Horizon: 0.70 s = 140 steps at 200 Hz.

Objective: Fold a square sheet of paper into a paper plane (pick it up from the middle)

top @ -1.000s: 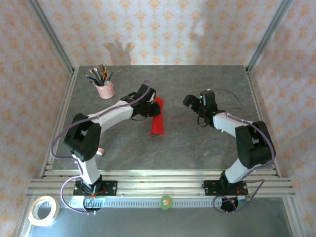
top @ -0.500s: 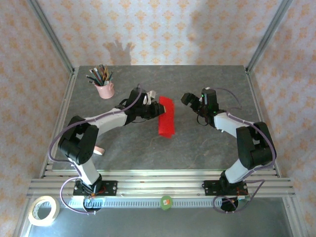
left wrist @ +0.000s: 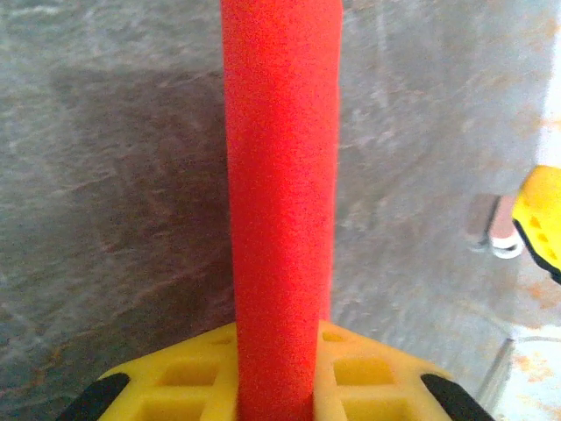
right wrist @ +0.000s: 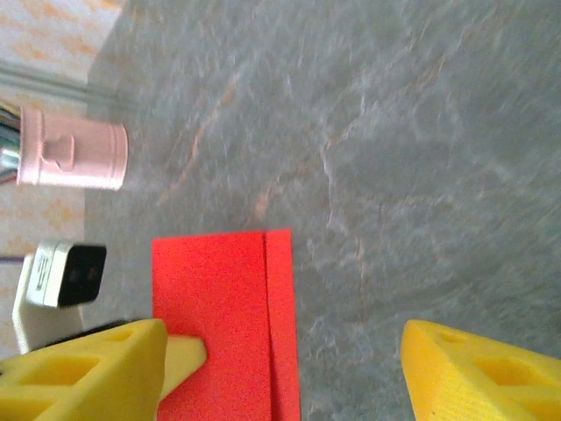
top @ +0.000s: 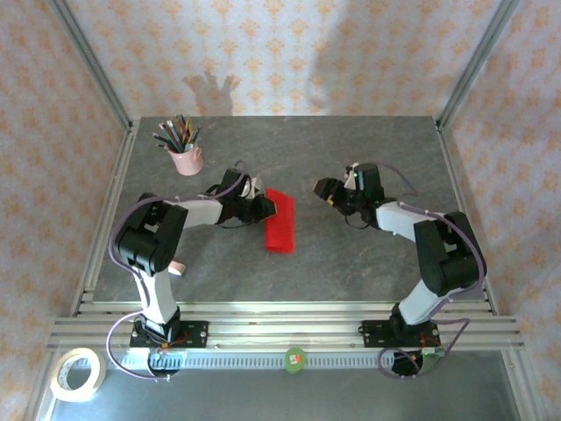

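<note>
**Left claw clamped on plane; right claw apart**

Top view: the left gripper (top: 259, 209) is pinched on the left edge of the red plane (top: 280, 221), at the middle of the table (top: 368, 263) and right of the cup (top: 186, 160). The right gripper (top: 326, 189) is near the plane's right side, apart from it.

Left wrist: the plane (left wrist: 280, 175) runs up as a narrow red strip from between the yellow fingers (left wrist: 368, 377).

Right wrist: the fingers (right wrist: 478, 373) stand wide apart. The plane (right wrist: 219, 316) lies between them, close to the one at frame left. I cannot tell if they touch.

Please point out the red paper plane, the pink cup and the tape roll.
paper plane (top: 280, 221), top external view, sheet centre.
pink cup (top: 187, 162), top external view, side wall.
tape roll (top: 59, 384), top external view, left rim.
</note>
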{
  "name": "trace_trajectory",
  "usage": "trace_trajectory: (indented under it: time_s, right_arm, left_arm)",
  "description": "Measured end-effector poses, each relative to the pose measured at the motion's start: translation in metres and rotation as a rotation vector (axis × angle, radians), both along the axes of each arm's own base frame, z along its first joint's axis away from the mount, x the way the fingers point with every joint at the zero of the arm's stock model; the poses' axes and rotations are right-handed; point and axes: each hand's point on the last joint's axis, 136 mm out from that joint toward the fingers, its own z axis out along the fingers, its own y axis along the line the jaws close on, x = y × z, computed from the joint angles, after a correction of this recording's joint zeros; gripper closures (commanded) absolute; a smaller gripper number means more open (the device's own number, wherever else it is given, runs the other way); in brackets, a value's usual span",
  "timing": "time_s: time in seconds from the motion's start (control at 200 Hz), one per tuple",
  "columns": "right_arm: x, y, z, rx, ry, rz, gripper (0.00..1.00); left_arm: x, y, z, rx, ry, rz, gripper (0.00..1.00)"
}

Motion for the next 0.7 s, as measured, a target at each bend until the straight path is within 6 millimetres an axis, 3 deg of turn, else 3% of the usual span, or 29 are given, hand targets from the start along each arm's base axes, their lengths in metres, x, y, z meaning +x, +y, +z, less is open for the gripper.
trace_trajectory:
  time_s: [0.16, 0.325, 0.5, 0.701]
  right_arm:
    - [-0.022, 0.033, -0.019, -0.002, 0.054, 0.096, 0.46]
    - [-0.042, 0.062, -0.036, -0.020, 0.098, 0.175, 0.65]
    - [-0.048, 0.082, -0.046, -0.033, 0.125, 0.221, 0.82]
    - [-0.044, 0.101, -0.048, -0.038, 0.119, 0.260, 0.90]
  left_arm:
    - [-0.001, 0.006, -0.013, 0.067, 0.011, -0.021, 0.76]
    - [0.001, 0.009, -0.017, 0.115, 0.008, -0.038, 0.75]
    - [0.002, 0.009, -0.017, 0.143, -0.002, -0.050, 0.74]
    - [0.002, 0.008, -0.018, 0.175, -0.007, -0.056, 0.72]
